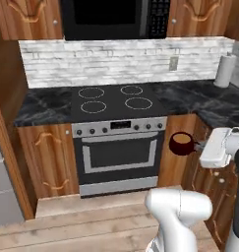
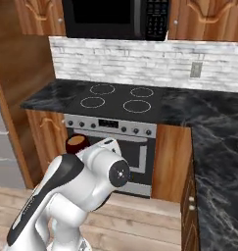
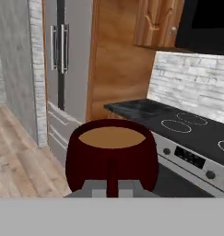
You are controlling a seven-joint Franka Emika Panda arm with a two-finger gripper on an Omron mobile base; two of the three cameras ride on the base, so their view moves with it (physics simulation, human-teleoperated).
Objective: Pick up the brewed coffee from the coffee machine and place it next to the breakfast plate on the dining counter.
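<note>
The brewed coffee point(image 1: 180, 143) is a small dark red mug with brown liquid, held upright in the air in front of the oven, above counter height. My gripper point(image 1: 197, 146) is shut on its side handle, reaching in from the right. In the hand view the mug point(image 3: 112, 154) sits close in the lower middle, its handle facing the camera between my gripper point(image 3: 112, 190) fingers. In the right base view the mug's rim point(image 2: 76, 141) peeks out behind the arm. The coffee machine, the breakfast plate and the dining counter are out of view.
A stove point(image 1: 113, 102) with a black cooktop and an oven door point(image 1: 118, 155) faces me, with a microwave point(image 1: 111, 17) above. Black marble counter point(image 1: 209, 101) runs right and carries a paper towel roll point(image 1: 224, 70). A steel fridge point(image 3: 62, 69) stands to the left. Wooden floor point(image 1: 81, 224) lies below.
</note>
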